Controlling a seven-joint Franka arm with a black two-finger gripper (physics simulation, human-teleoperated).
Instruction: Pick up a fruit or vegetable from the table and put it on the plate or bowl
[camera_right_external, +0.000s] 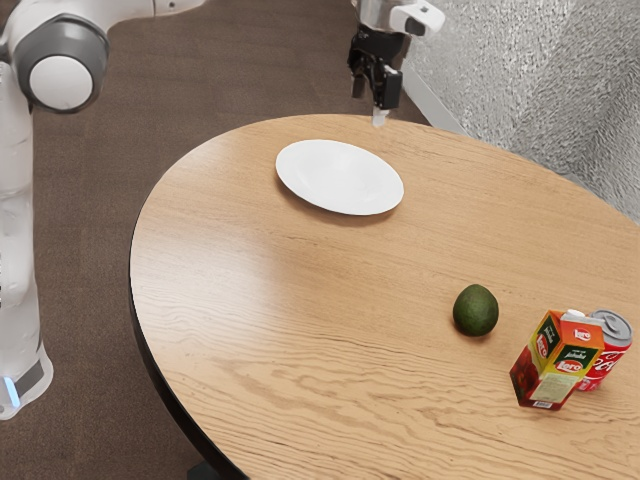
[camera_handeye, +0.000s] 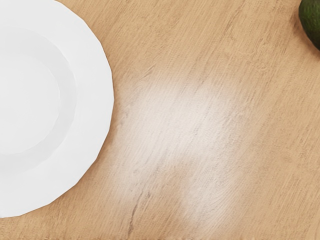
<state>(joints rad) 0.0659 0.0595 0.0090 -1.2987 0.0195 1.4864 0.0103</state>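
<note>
Exterior view: end effector (camera_right_external: 375, 100) hangs above the far edge of the round wooden tabletop (camera_right_external: 300, 330), clear of the surface, nothing in it; whether it is apart or together, cannot tell from this angle. White plate (camera_right_external: 300, 160) lies just beside it, at about 7 o'clock from the end effector, flat on the wood. Avocado (camera_right_external: 476, 309), dark green, sits well apart from the end effector, down at about 5 o'clock from it, and at about 4 o'clock from the plate, with bare wood between. Juice carton (camera_right_external: 556, 361) stands upright at about 4 o'clock from the avocado, near it but not touching; red soda can (camera_right_external: 606, 350) stands touching or just behind the carton. Wrist view: plate rim (camera_handeye: 90, 100) on one side, a sliver of the avocado (camera_handeye: 312, 20) at the opposite corner, wood grain between them.
</note>
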